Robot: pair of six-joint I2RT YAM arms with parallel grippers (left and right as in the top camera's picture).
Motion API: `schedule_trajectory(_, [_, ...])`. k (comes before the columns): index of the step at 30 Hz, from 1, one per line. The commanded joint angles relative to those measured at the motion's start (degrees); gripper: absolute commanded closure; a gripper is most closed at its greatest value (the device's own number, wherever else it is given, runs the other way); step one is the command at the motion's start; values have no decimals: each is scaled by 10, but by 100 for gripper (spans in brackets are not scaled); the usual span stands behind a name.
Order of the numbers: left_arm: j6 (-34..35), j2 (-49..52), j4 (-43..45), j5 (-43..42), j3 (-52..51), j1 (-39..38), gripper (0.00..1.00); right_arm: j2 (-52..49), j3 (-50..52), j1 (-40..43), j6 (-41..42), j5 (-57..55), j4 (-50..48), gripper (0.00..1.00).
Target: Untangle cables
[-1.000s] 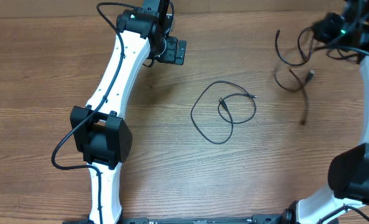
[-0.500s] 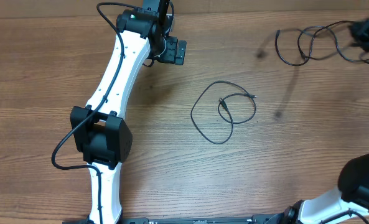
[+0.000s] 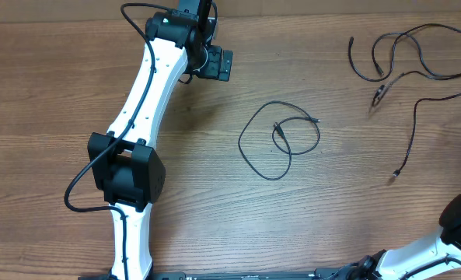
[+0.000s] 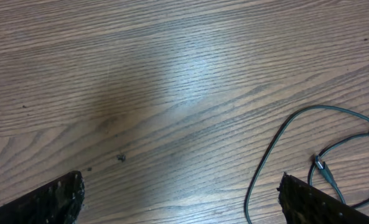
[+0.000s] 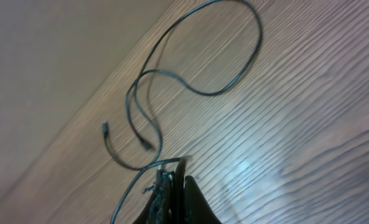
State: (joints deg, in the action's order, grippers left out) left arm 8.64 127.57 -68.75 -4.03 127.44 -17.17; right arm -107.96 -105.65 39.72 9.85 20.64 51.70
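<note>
Cables (image 3: 351, 61) sprawl in a loose bunch at 2 o'clock on the wooden table (image 3: 347, 225), with one strand (image 3: 411, 136) trailing down toward 3 o'clock, while a separate looped cable (image 3: 241, 145) lies near the centre. The right gripper (image 5: 168, 180), seen only in its wrist view, has its fingers pressed together on one of the cables at the tips. The left gripper (image 3: 218, 64) sits at 11 o'clock, jaws spread wide with nothing between them.
</note>
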Motion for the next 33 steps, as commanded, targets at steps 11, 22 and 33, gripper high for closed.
schedule_trajectory(11, [2, 3, 0, 0, 2, -2, 0, -80, -8, 26, -29, -85, -52, 96])
schedule_trajectory(22, [2, 3, 0, 0, 2, -2, 0, -135, -8, 72, -29, -110, -132, 96])
schedule_trajectory(33, [2, 3, 0, 0, 2, -2, 0, -163, -8, 100, -29, -116, -209, 63])
